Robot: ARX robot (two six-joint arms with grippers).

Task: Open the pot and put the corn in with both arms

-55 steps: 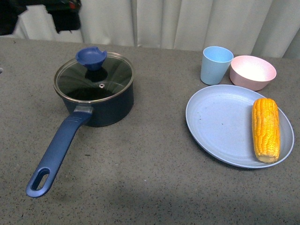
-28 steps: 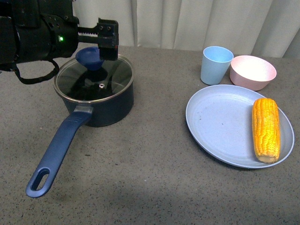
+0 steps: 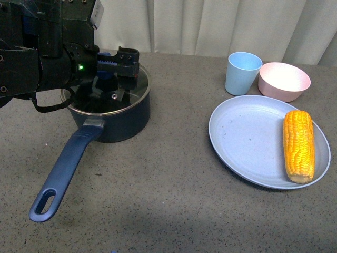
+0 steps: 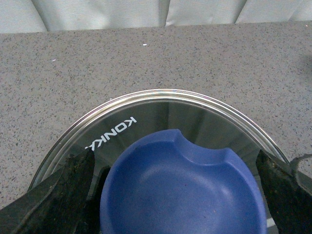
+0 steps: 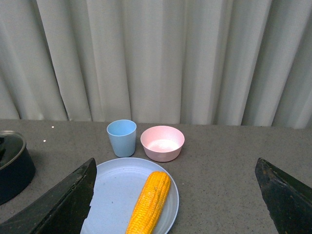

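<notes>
Grey speckled tabletop point(image 3: 174, 211) fills the front view, with a white curtain point(image 3: 210, 23) behind it. The pot point(image 3: 124, 124) stands at the left, its long blue handle point(image 3: 66, 166) pointing toward the camera. The glass lid point(image 3: 134, 89) sits on the pot. The left gripper point(image 3: 117, 67) hangs over the lid, and its body hides most of the blue knob point(image 3: 103, 55). At the right, the corn point(image 3: 298, 146) lies along the far-right side of a pale blue plate point(image 3: 237, 137). A light blue cup point(image 3: 242, 73) and a pink bowl point(image 3: 284, 81) stand behind the plate. The right gripper does not appear in this view.

The left wrist view shows what the front view hides. The knob lies between the two spread fingers point(image 4: 53, 200), one on each side. The jaws are parted and not clamped on the knob. Contact between pad and knob cannot be determined. White lettering is visible on the lid glass.

The right wrist view looks down on the plate, corn, cup and bowl from above the table. The right gripper point(image 5: 174, 165) is spread wide, holds nothing, and is well apart from the corn. The pot shows only at one edge of this picture.
</notes>
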